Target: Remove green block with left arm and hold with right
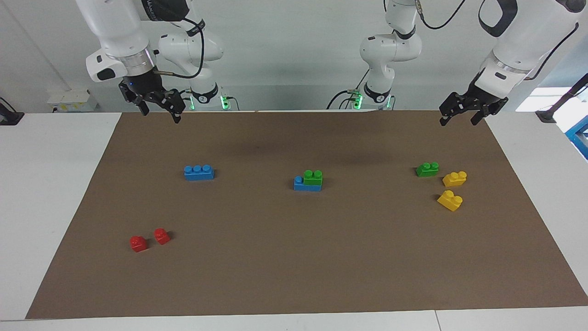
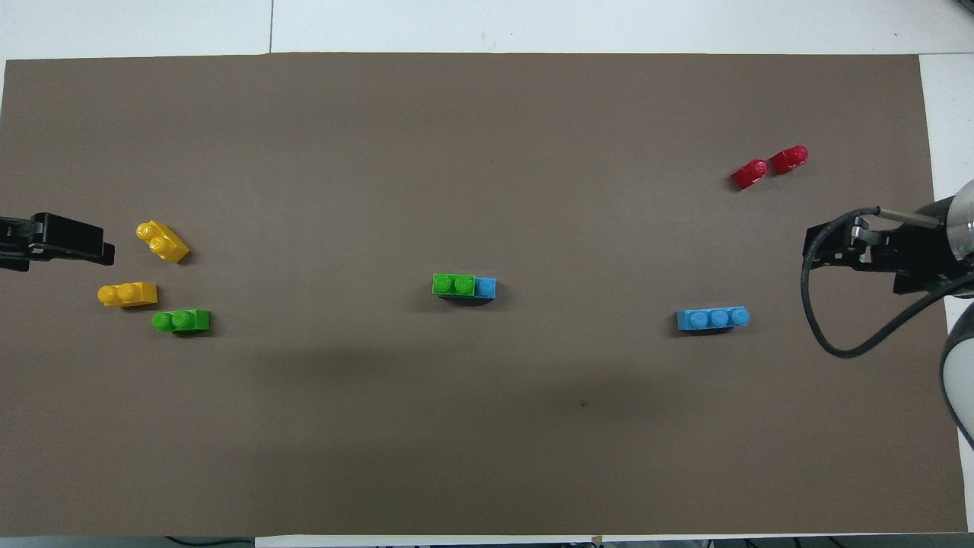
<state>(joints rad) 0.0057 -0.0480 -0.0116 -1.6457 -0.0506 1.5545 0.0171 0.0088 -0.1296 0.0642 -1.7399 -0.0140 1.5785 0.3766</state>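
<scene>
A green block (image 1: 313, 177) sits pressed onto one end of a blue three-stud brick (image 1: 299, 185) at the middle of the brown mat; the pair also shows in the overhead view, green block (image 2: 453, 285) on blue brick (image 2: 485, 288). A second green block (image 1: 427, 169) (image 2: 181, 320) lies loose toward the left arm's end. My left gripper (image 1: 458, 122) (image 2: 103, 247) hangs open and empty above the mat's edge at its own end. My right gripper (image 1: 161, 115) (image 2: 810, 251) hangs open and empty above the mat's edge at its end. Both are well away from the blocks.
Two yellow two-stud bricks (image 1: 455, 178) (image 1: 450, 200) lie beside the loose green block. A lone blue three-stud brick (image 1: 199, 172) lies toward the right arm's end. Two small red bricks (image 1: 138, 243) (image 1: 161, 236) lie farther from the robots at that end.
</scene>
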